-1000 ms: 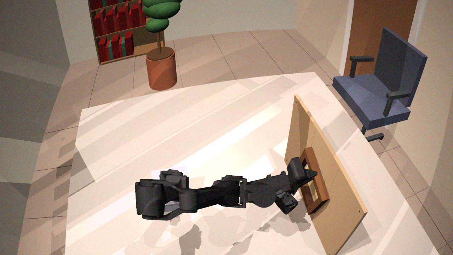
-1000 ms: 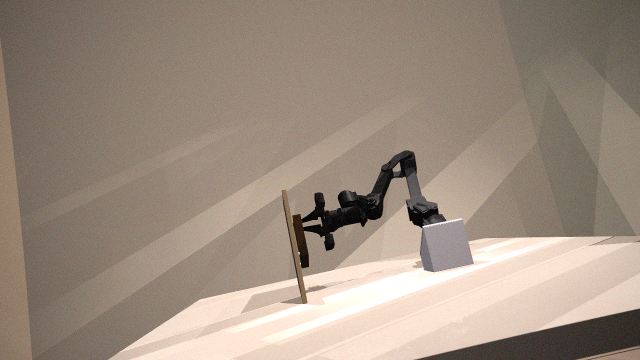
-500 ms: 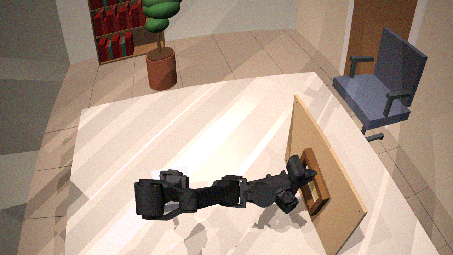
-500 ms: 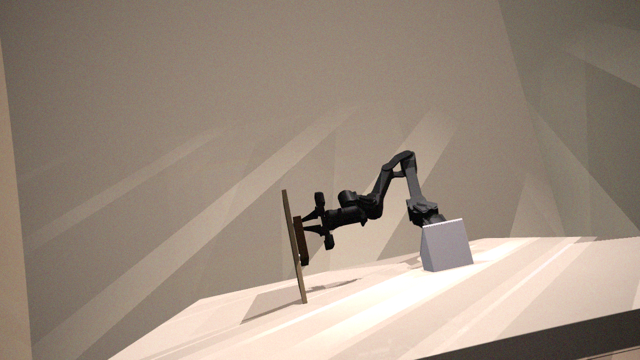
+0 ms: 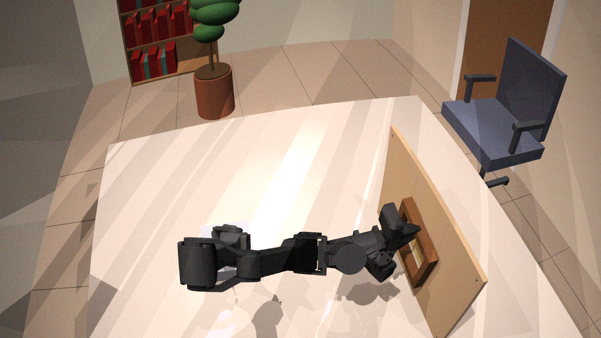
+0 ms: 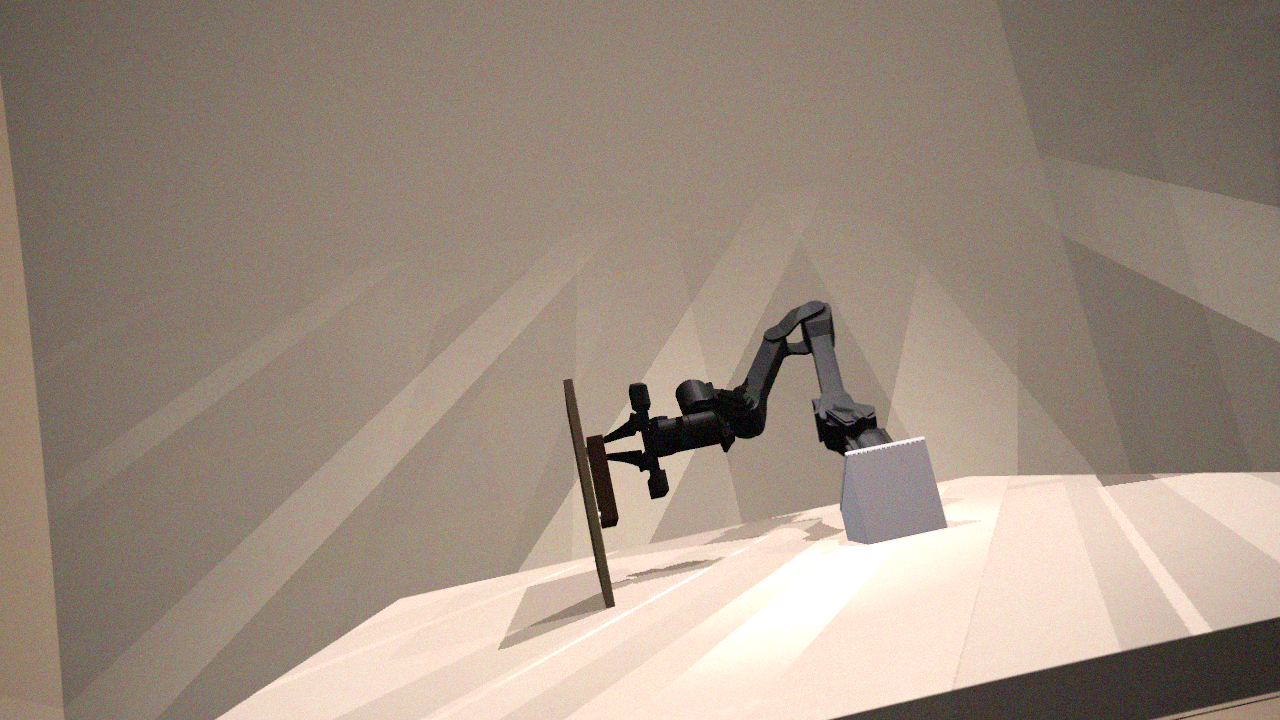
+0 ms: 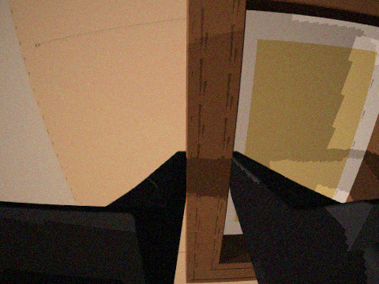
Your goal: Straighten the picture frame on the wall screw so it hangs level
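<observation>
At the far left stands a bookshelf (image 5: pixel 191 67) with red and teal books, and just right of it a plant in a reddish-brown pot (image 5: pixel 215 94). Nearer, on the pale table (image 5: pixel 168 188) (image 6: pixel 895 608), a whitish block with a ridged top edge (image 5: pixel 205 231) (image 6: pixel 895 492) sits beside the foot of the black arm (image 5: pixel 264 260) (image 6: pixel 827 358), which partly hides it from above. The arm reaches right to an upright tan board (image 5: pixel 453 243) (image 6: pixel 599 550) (image 7: pixel 106 99).

The gripper (image 5: pixel 413 234) (image 6: pixel 607 448) (image 7: pixel 207 160) is closed on the top rail of the wooden picture frame (image 5: pixel 425 241) (image 6: pixel 602 483) (image 7: pixel 215 79), one finger along the outer edge, the other inside the opening, over the yellow print (image 7: pixel 300 87) and its pale border. The frame is at the board's left face, on the nearer half, well above the table. The screw is hidden, and whether the frame is exactly level I cannot tell.

Beyond the board, at the far right, a blue-grey chair (image 5: pixel 491 121) stands in front of a brown door (image 5: pixel 504 42).
</observation>
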Available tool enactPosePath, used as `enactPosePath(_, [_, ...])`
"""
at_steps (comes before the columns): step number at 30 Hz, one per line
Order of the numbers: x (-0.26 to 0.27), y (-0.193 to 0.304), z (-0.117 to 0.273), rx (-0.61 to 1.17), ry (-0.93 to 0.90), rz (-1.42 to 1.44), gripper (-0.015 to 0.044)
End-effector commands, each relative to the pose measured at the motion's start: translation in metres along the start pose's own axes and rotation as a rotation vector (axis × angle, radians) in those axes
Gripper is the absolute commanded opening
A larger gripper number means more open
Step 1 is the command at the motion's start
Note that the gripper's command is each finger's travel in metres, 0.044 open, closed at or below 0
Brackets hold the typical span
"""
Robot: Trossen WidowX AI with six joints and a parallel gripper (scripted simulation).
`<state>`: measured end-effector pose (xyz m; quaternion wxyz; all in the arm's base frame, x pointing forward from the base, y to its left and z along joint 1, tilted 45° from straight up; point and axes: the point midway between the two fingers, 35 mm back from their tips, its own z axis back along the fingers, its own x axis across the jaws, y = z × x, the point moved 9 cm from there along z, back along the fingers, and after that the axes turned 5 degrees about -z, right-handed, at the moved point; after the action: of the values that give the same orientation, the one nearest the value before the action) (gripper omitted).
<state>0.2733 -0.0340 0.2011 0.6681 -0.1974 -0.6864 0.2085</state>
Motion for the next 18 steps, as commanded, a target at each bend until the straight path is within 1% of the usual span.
enactPosePath(1, [0.0002,0.0,-0.0001,-0.001,0.003,0.02,0.0])
enactPosePath(18, [0.0014,0.0004,0.0002,-0.001,0.003,0.114,0.0])
